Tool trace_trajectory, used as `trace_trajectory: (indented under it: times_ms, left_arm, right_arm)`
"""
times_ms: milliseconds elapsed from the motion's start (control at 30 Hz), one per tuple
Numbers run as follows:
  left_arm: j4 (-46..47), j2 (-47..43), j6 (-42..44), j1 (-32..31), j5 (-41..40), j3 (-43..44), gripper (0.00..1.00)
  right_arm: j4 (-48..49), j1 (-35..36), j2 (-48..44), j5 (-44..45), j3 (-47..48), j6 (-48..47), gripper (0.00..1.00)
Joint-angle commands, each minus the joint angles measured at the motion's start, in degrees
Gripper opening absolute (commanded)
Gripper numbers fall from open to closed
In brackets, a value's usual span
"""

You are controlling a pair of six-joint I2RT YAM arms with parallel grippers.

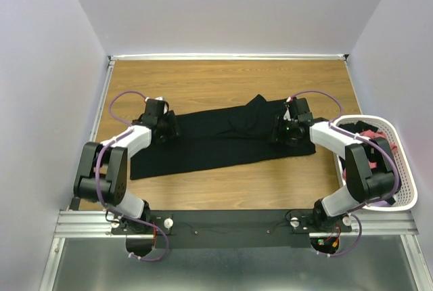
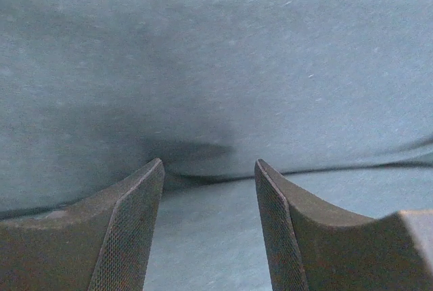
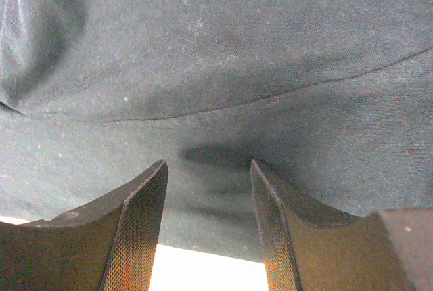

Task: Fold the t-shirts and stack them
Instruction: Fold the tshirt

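The black t-shirt lies folded into a long band across the middle of the table. My left gripper is low over its left end, open, with nothing between the fingers; the cloth fills the left wrist view, a fold edge just ahead of the fingertips. My right gripper is low over the shirt's right end, open and empty; the cloth with a seam fills the right wrist view. Salmon-red shirts lie in the basket at the right.
A white mesh basket stands at the table's right edge beside the right arm. Bare wooden table lies behind the shirt and in front of it. Grey walls close in the left, back and right sides.
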Motion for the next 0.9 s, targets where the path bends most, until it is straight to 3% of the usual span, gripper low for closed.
trace_trajectory:
  times_ms: [0,267,533,867]
  left_arm:
    - [-3.7,-6.2,-0.8,0.4,-1.5,-3.9,0.65]
    - [-0.7,-10.1,-1.2,-4.3,4.0,2.1,0.64]
    - [5.4,5.0,-8.3,-14.7,10.9,13.3,0.58]
    - [3.0,19.6,-6.6,-19.6,13.4,26.0,0.5]
  right_arm:
    - [-6.3,0.1,0.6,2.0,-0.7,-1.1,0.61]
    - [-5.7,0.1,-4.5,1.4,5.4,-0.1,0.61]
    - [-3.1,0.1,-0.8,1.8,13.7,-1.8,0.6]
    - [-1.3,-0.9,13.3,2.0,27.4,-7.1,0.57]
